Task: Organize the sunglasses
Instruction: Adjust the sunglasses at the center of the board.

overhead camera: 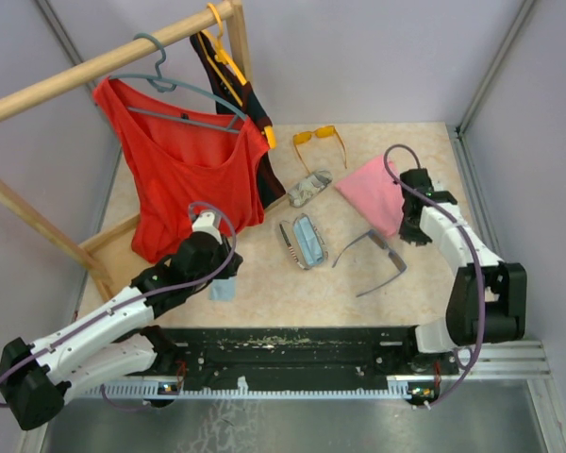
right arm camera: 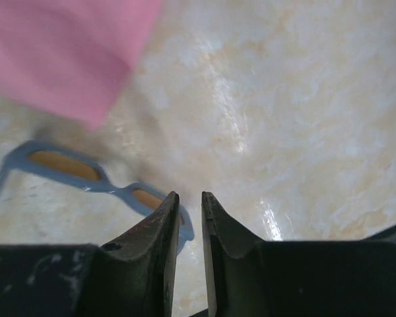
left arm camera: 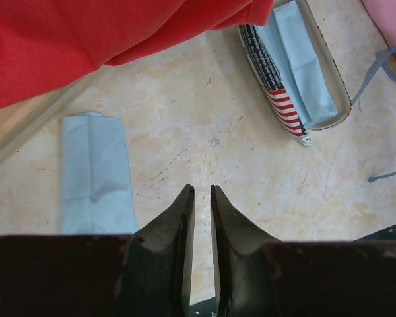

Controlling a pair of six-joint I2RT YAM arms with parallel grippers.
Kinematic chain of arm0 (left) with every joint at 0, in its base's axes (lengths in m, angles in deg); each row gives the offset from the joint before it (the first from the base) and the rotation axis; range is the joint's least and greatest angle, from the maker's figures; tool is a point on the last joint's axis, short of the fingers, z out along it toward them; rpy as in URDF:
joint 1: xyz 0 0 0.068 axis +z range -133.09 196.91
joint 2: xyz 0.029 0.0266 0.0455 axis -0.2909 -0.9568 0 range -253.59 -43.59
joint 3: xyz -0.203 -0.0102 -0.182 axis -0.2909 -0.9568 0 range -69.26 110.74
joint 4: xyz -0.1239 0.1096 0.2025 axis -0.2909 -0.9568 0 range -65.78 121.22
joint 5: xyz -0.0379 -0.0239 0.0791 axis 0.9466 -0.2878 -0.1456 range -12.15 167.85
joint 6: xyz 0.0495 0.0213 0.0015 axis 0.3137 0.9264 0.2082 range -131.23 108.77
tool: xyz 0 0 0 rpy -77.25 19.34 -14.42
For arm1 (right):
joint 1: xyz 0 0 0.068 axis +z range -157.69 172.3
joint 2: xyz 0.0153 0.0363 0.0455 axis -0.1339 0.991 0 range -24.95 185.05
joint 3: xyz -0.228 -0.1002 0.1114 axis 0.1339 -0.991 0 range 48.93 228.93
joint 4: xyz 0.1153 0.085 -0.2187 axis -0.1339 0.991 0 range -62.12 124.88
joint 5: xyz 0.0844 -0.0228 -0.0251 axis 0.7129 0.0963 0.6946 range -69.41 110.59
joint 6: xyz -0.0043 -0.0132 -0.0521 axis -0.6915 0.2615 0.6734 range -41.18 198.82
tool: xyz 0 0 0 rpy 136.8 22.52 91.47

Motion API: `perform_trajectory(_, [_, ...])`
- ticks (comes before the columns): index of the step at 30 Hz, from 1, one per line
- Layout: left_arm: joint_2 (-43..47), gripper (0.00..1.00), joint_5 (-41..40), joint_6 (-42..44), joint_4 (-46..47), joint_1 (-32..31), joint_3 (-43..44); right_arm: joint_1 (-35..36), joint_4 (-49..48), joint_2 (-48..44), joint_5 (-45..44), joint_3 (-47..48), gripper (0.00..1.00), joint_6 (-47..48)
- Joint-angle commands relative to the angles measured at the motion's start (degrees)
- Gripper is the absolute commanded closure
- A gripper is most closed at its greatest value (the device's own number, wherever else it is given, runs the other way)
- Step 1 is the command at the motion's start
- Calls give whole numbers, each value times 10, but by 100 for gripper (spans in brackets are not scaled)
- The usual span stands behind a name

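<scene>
Beside pink cloth edge, lilac sunglasses, right tool

Red top, pink cloth, open case

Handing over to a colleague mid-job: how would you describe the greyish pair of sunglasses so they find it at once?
Find the pink cloth on the right half of the beige table. Just in front of it, toward the near edge, lie the slim greyish-lilac sunglasses with thin side-arms unfolded. The other pair, at the back, has orange-yellow lenses.
</scene>
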State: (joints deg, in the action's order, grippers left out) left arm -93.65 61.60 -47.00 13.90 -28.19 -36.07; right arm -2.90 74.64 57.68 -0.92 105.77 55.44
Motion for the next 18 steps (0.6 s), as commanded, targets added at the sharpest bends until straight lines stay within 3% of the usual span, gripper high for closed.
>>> perform_trajectory(1, [14,78,-5,3,-8,3,17,1,-74,-39,120,62,77,121])
perform_trajectory(4, [13,78,-7,4,-12,3,20,2,-65,13,265,90,67,202])
perform_trajectory(18, [11,78,-7,3,-13,3,18,3,-28,80,257,98,60,262])
